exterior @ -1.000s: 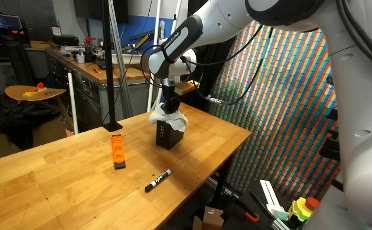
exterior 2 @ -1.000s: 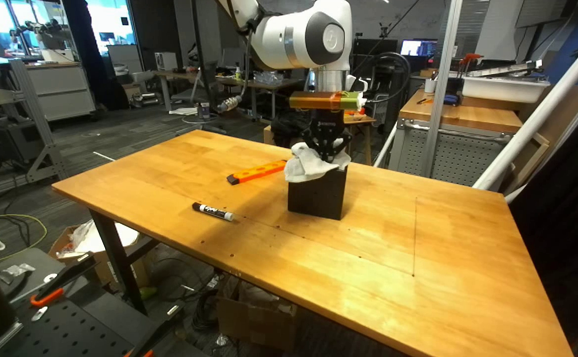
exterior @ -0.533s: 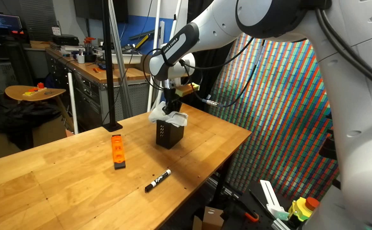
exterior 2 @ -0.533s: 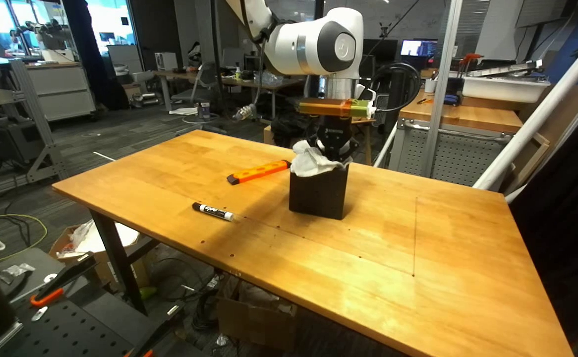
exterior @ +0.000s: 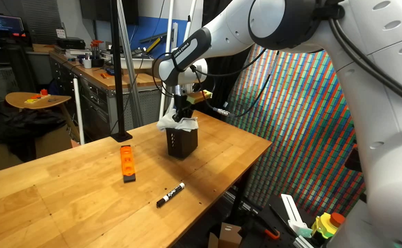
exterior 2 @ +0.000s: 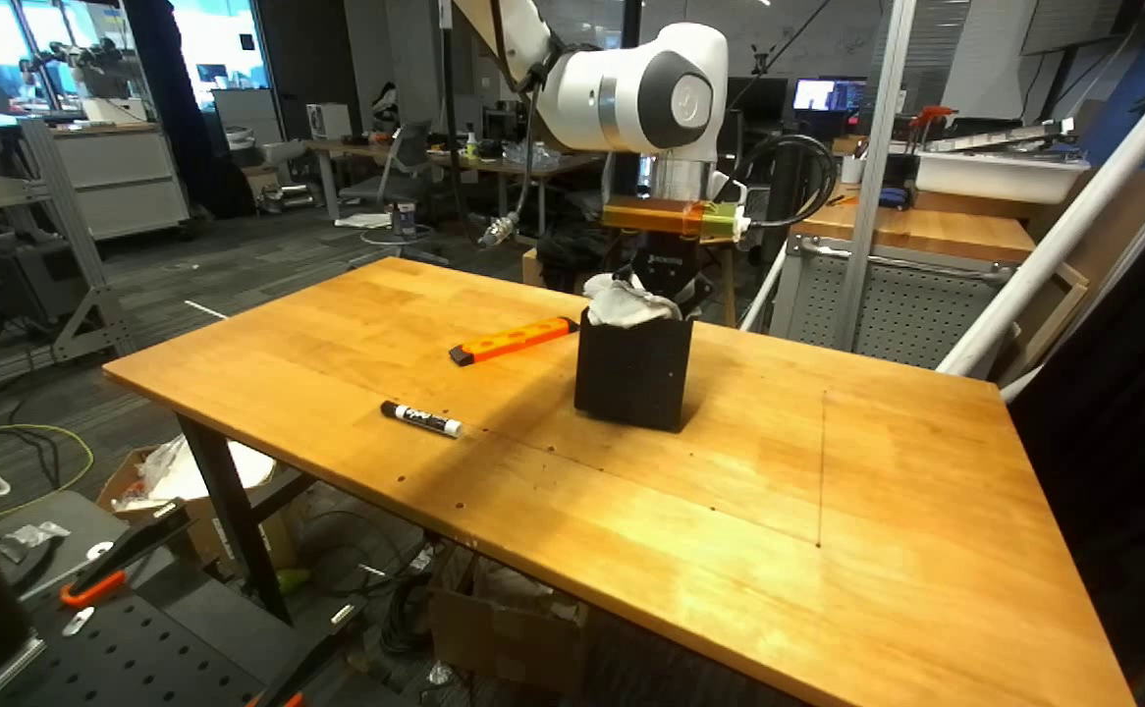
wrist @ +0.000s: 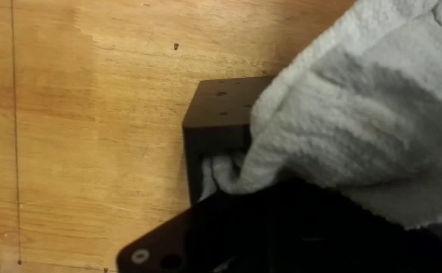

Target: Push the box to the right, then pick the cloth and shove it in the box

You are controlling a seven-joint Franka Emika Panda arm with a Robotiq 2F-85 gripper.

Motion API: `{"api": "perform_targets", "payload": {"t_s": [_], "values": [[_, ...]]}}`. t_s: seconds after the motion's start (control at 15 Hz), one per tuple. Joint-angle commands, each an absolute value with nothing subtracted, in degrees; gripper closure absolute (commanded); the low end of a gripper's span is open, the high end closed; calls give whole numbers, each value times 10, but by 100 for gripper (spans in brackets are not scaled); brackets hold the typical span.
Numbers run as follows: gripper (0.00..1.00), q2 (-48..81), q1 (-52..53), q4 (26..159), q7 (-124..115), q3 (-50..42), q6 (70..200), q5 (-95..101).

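The black box (exterior: 182, 144) stands near the back edge of the table in both exterior views. The whitish cloth (exterior 2: 627, 302) is bunched in the mouth of the box, part inside and part over the rim. In the wrist view a large fold of cloth (wrist: 357, 121) hangs over one side of the box (wrist: 221, 106), and smaller folds lie inside. My gripper (exterior: 180, 117) points down into the cloth at the box's mouth, shut. Cloth and box wall hide its fingertips, so whether cloth is pinched between them does not show.
An orange block (exterior: 127, 160) with dark ends lies beside the box. Closer to the long front edge is a black-and-white marker pen (exterior: 170, 195). A black pole (exterior: 118, 103) rises at the table's back edge.
My gripper has gone lower into the box's mouth, pressing the cloth down. The flap that hung over the near wall has drawn up to the rim. The box has shifted slightly backward.
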State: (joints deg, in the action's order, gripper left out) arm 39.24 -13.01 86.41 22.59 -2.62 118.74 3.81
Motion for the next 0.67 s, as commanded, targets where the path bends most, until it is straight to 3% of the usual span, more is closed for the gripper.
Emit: {"api": "perform_targets", "payload": {"t_s": [0.0,0.6], "values": [[100,425,-146,834,264,-7,1201,18],[100,423,-150,822,283,-8,1215,28]]}}
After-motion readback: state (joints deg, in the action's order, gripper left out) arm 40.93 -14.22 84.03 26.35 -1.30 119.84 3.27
